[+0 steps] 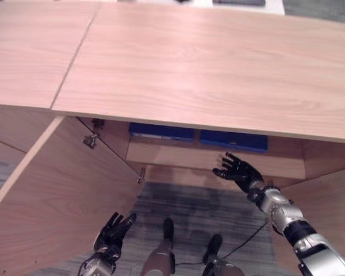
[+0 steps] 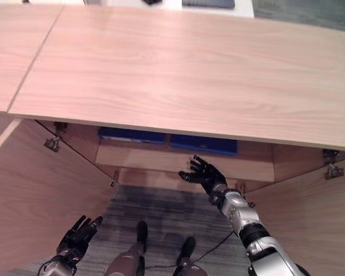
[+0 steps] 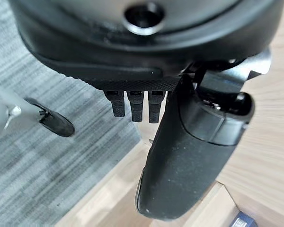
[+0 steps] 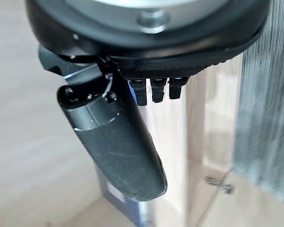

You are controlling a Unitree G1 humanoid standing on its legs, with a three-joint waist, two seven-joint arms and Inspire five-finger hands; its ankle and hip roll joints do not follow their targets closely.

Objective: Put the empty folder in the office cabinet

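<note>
Blue flat folders (image 1: pixel 161 131) lie on the shelf of the open light-wood cabinet (image 1: pixel 218 69). Right hand (image 1: pixel 238 171) is just before the shelf, fingers spread, holding nothing. Left hand (image 1: pixel 114 230) is low, relaxed, empty. Folder judged light, stiff, slippery; grip its spine edge.

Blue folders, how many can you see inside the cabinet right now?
2: the left blue folder and the right blue folder lie side by side on the shelf, just under the cabinet top, which may hide more.
</note>
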